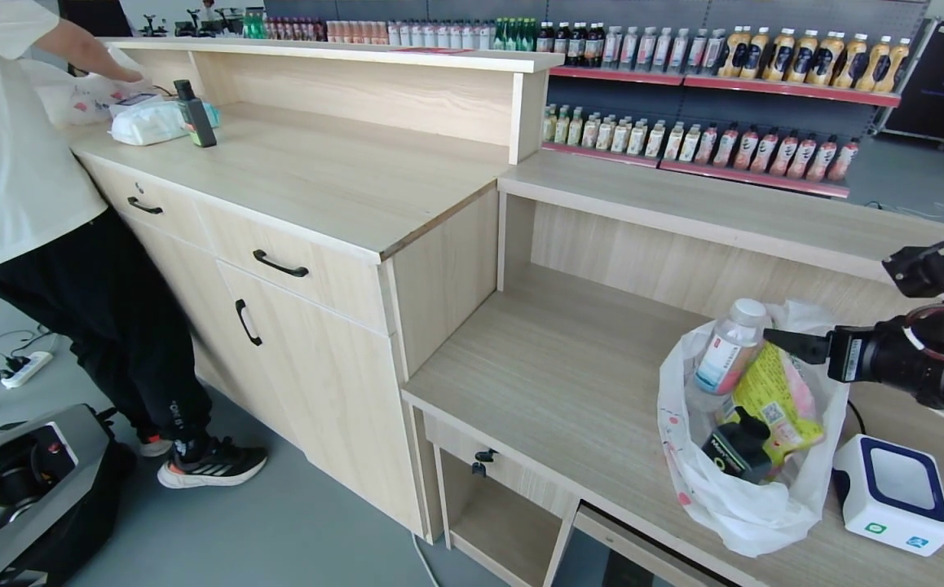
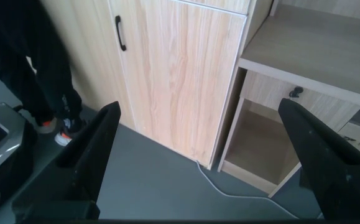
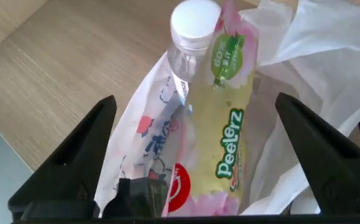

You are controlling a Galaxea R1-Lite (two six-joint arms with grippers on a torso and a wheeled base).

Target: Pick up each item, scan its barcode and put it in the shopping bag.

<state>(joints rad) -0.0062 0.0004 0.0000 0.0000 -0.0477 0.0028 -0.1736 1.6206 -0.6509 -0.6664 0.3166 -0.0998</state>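
A white plastic shopping bag [image 1: 753, 509] stands open on the low counter at the right. Inside it are a clear bottle with a white cap [image 1: 729, 346], a yellow and pink pouch [image 1: 774, 399] and a black item [image 1: 737, 448]. My right gripper [image 1: 798, 346] hovers open just above the bag's mouth, holding nothing; in the right wrist view the bottle [image 3: 189, 37] and pouch [image 3: 232, 137] lie below the right gripper [image 3: 196, 102]. A white and blue scanner [image 1: 892, 493] sits right of the bag. My left gripper [image 2: 199, 107] hangs open over the floor beside the cabinet.
A tall wooden counter [image 1: 341, 179] with drawers fills the left. At its far end lie white packs [image 1: 146, 122] and a dark upright bottle [image 1: 195, 114], where a person has a hand. Drink shelves [image 1: 708, 143] line the back. A cable [image 2: 229, 186] runs on the floor.
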